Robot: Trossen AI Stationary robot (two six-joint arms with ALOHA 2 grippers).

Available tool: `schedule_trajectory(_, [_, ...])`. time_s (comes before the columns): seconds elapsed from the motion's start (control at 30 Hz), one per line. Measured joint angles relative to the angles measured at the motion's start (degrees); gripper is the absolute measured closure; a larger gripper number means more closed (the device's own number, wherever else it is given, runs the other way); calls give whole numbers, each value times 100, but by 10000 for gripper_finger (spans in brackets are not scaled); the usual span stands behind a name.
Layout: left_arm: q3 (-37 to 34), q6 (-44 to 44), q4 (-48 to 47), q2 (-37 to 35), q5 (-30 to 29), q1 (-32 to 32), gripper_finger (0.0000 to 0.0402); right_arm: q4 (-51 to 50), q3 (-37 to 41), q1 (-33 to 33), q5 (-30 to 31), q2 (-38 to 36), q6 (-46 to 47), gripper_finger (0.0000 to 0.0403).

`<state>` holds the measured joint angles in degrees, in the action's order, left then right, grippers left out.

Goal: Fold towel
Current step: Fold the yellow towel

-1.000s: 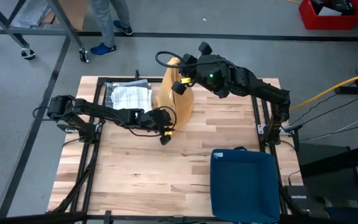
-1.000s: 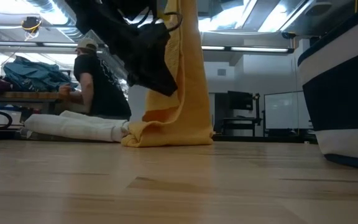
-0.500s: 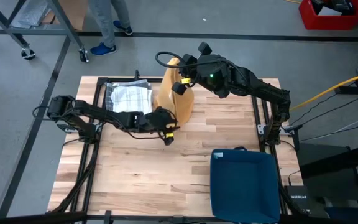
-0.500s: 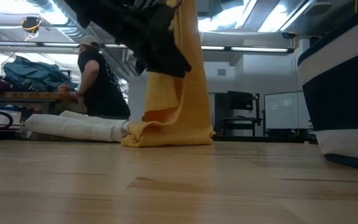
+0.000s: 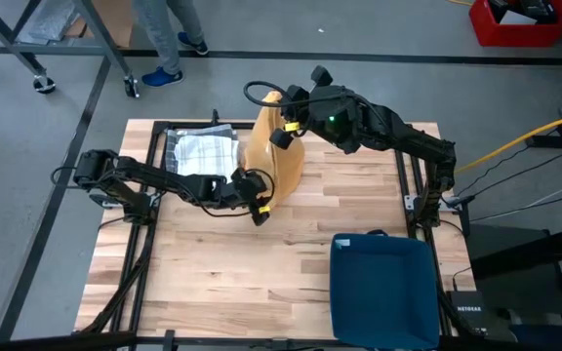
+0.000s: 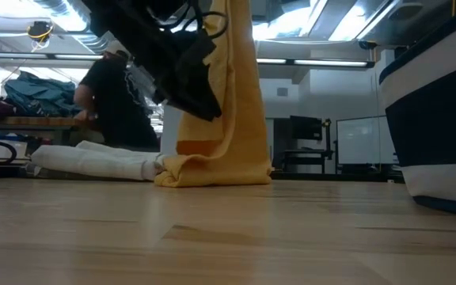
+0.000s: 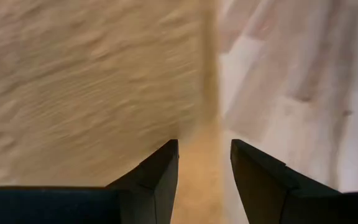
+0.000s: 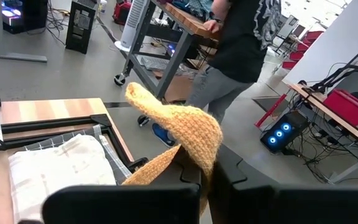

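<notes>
High view first: the only readable writing in sight is the pale NETGEAR lettering on a dark box at the lower right beside the worktop (image 5: 193,283); nothing on the task's own things carries a readable brand or mark. A pale checked cloth (image 5: 203,149) lies folded at the back left of the wooden worktop, and a dark blue bin (image 5: 383,288) stands at its front right corner.

The yellow towel (image 5: 276,146) hangs at the back of the worktop, just right of the checked cloth. It is a mustard yellow terry with a nubbly, looped surface. Its upper corner is pinched in the right claw (image 5: 283,125), whose fingers are closed tight on the fabric; in the right wrist view the corner curls up and over above those fingers like a small hook (image 8: 179,121). From there the towel (image 6: 228,103) drops in a long vertical drape, and in the low view its lower end lies bunched in soft folds on the wood.

The left claw (image 5: 259,210) is at the near lower edge of the hanging towel, reaching in from the left. In the left wrist view its two dark fingers (image 7: 160,171) stand partly open with a strip of yellow terry (image 7: 92,81) showing in the gap between them; whether the pads already press the cloth cannot be told.

Beyond the worktop a person (image 8: 241,43) in a dark top and grey trousers stands at a bench on the grey floor.
</notes>
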<state>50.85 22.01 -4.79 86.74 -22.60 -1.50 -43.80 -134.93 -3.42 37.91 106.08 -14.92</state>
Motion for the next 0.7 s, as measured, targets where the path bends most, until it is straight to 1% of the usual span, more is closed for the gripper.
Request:
schedule_trajectory(0.1, [0, 167, -221, 0, -195, -2, 263, -25, 0, 0, 0, 0, 2, 396])
schedule_trajectory(0.33, [0, 695, -302, 0, -268, -83, 263, -54, 0, 0, 0, 0, -22, 398])
schedule_trajectory(0.43, [0, 924, -282, 0, -583, -128, 263, -48, 0, 0, 0, 0, -28, 397])
schedule_trajectory(0.53, [0, 1188, -27, 0, -814, -122, 263, -48, 0, 1, 0, 1, -33, 398])
schedule_trajectory(0.7, [0, 1266, 482, 0, -845, -120, 263, 2, 0, 0, 0, 0, -33, 396])
